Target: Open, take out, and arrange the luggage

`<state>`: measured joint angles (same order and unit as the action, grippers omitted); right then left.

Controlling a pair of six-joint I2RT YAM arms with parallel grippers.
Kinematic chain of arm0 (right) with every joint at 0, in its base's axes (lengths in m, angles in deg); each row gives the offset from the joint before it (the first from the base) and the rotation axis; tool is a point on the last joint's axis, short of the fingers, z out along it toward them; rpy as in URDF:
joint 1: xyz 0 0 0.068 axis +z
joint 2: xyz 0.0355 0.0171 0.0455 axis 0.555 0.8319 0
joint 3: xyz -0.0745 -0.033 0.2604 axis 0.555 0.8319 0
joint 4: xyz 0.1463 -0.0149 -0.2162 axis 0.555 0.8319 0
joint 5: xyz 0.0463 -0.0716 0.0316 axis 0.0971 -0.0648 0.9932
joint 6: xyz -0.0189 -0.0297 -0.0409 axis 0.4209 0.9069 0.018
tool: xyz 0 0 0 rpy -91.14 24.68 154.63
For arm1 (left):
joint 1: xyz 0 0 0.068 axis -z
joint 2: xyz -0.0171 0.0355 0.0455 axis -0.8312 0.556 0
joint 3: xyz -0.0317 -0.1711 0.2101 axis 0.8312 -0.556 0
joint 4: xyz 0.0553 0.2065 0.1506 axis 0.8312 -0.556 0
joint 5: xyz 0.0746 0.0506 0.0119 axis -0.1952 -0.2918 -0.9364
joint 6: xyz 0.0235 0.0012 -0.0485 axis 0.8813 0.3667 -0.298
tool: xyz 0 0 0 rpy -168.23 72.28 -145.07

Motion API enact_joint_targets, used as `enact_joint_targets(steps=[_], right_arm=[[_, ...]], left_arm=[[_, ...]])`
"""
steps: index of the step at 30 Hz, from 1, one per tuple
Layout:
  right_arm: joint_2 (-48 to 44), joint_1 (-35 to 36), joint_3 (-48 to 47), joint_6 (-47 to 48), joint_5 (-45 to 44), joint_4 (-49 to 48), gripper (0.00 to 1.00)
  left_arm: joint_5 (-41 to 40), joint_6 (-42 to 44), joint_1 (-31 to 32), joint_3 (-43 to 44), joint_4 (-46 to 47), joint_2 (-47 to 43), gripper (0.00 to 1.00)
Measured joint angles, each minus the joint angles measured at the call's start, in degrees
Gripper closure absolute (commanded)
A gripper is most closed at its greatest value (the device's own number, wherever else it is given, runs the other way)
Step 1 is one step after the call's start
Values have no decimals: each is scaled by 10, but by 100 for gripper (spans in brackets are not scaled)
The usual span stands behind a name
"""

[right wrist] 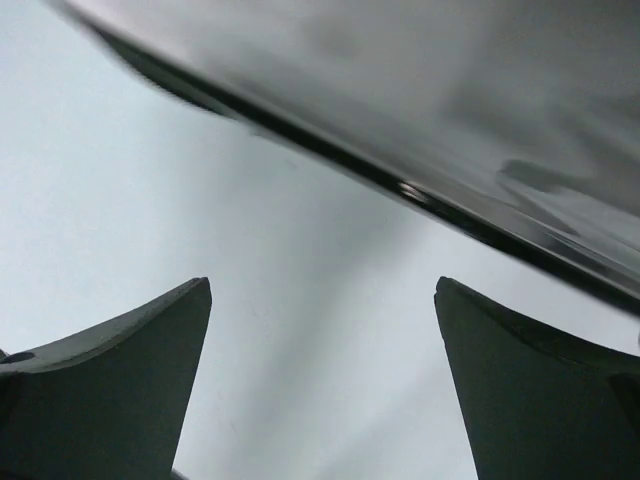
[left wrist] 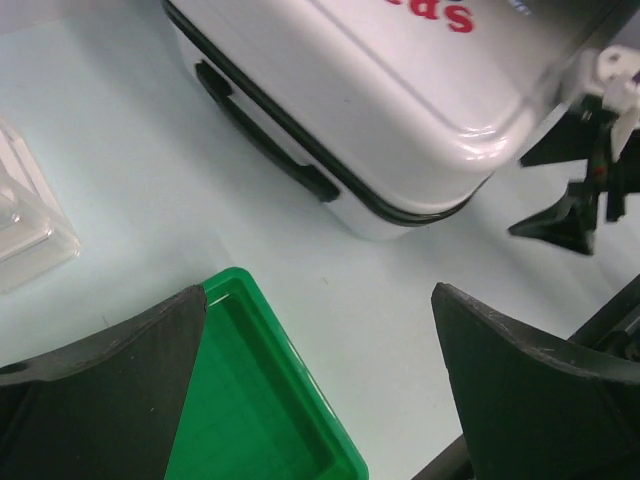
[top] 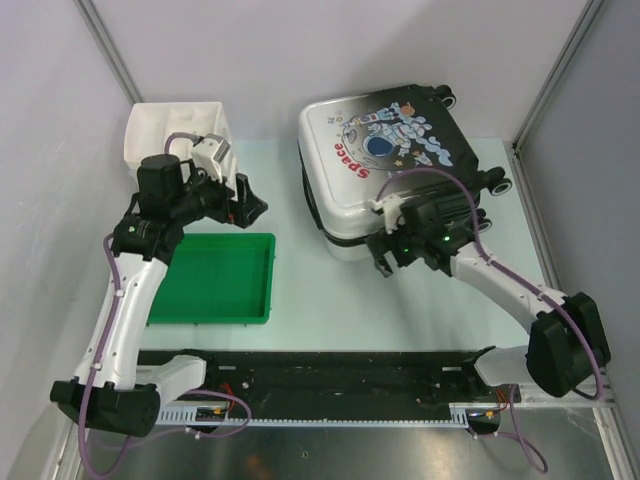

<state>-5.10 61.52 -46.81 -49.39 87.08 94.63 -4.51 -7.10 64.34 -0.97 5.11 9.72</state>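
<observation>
While the luggage (top: 390,160) lies shut near the desk's (top: 300,290) far right corner, the right gripper (top: 384,255) gapes wide and empty beside its near side, the left gripper (top: 250,203) likewise near the tray's (top: 210,282) far right corner.

Suitcase (top: 390,160) flat, toward the table's (top: 330,300) far right corner. Box (top: 165,130) at far left corner. Tray (top: 215,280) before the box.
</observation>
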Motion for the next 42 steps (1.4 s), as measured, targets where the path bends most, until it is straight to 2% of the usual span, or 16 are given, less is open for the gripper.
enact_joint_targets(steps=[5, 9, 14, 19, 23, 28, 31, 32, 34, 35, 36, 42], right_arm=[[50, 87, 0, -1, 3, -113, 0], [60, 89, -2, -24, 45, -135, 0], [9, -30, -2, -55, 136, -97, 0], [-148, -202, 19, -42, 190, -75, 0], [-227, -302, 61, -26, 217, -87, 8], [-163, -354, 130, -17, 219, -139, 15], [-148, -366, 189, -21, 219, -169, 28], [-151, -366, 207, -23, 220, -181, 36], [-159, -366, 233, -28, 222, -214, 46], [-163, -365, 240, -31, 224, -231, 56], [-166, -365, 244, -34, 226, -248, 59], [-169, -354, 254, -48, 213, -344, 61]], left_arm=[[9, -16, 0, -1, 17, 9, 0], [33, -22, 0, -2, 28, 16, 0], [60, -34, 0, -12, 45, 18, 0], [79, -45, 1, -38, 72, 13, 0], [84, -50, 3, -49, 82, 9, 0], [88, -59, 5, -49, 107, 3, 0], [88, -63, 7, -51, 119, 1, 0], [88, -64, 7, -52, 125, 0, 0], [88, -65, 7, -56, 132, 0, 0], [88, -65, 7, -58, 136, 0, 0], [88, -65, 7, -62, 139, 0, 0], [87, -67, 8, -87, 152, -1, 0]])
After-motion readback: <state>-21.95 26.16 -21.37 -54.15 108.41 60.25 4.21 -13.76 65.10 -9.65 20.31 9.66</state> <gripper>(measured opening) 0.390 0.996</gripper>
